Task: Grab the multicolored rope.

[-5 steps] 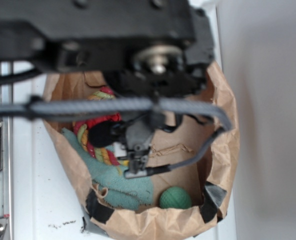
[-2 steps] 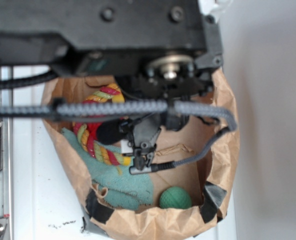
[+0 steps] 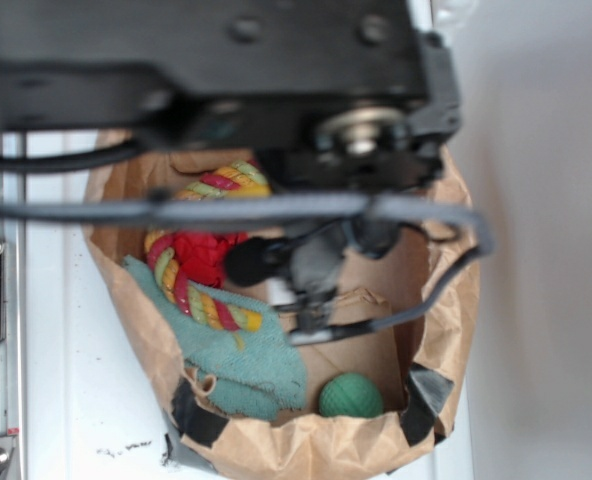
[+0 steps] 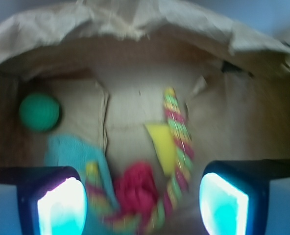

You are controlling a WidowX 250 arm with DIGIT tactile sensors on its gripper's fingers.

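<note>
White bench (image 3: 66, 400) carries brown paper bag (image 3: 446, 330), rim rolled down, black tape at 5 and 7 o'clock. Inside: multicolored rope (image 3: 201, 300) curls along 9-11 o'clock side, wrapping red crinkly ball (image 3: 208, 255); wrist cam shows rope (image 4: 177, 132) running up beside yellow wedge (image 4: 162, 144). Teal cloth (image 3: 236, 360) at 7 o'clock, green ball (image 3: 351, 396) at 6. Gripper (image 4: 142, 205) hangs over bag centre, fingers (image 4: 61, 203) spread wide apart, nothing btwn them, not touching rope. Views blurry.
</note>
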